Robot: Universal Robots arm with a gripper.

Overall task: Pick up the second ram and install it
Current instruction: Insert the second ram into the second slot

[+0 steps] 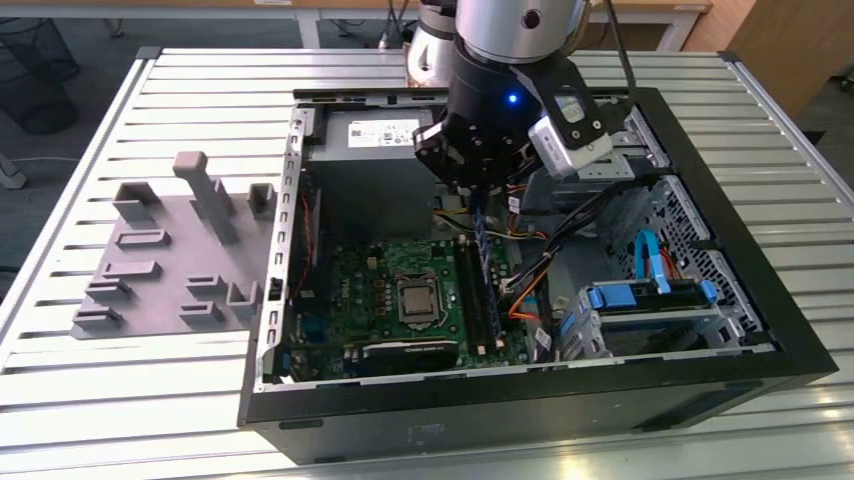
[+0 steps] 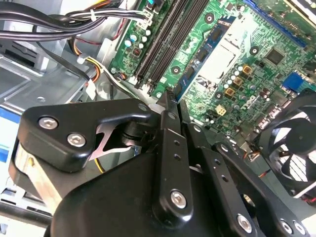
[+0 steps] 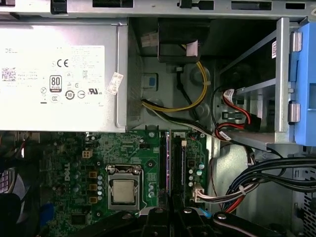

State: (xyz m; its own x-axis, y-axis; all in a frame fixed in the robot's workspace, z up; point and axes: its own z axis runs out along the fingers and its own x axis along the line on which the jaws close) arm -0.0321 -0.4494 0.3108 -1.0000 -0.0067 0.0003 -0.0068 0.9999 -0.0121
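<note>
**Black jaws drawn narrow above the memory slots**

Black metal fingers [image 2: 170,113] are seen nearest in the second wrist view, brought almost together at their tips. The end of a blue memory stick is held between them, so the gripper [image 2: 176,101] is taken as closed to a narrow gap.

Just past the tips, the memory slots [image 2: 168,44] are laid out on the green motherboard [image 2: 222,29]. A black fan [image 2: 291,143] is set off to one side.

In the first wrist view a thin dark strip, taken for the second ram [image 3: 168,163], is seen on edge along the slots beside the processor socket [image 3: 122,190]. Whether it is fully seated cannot be told. Beyond the board, the grey power supply [image 3: 59,74] is mounted against the case wall.

In the exterior view the arm is placed over the open computer case [image 1: 534,410], with the strip below it. A grey plastic fixture [image 1: 160,260] is laid on the slatted table [image 1: 107,420], well apart at the exterior view's left.
</note>
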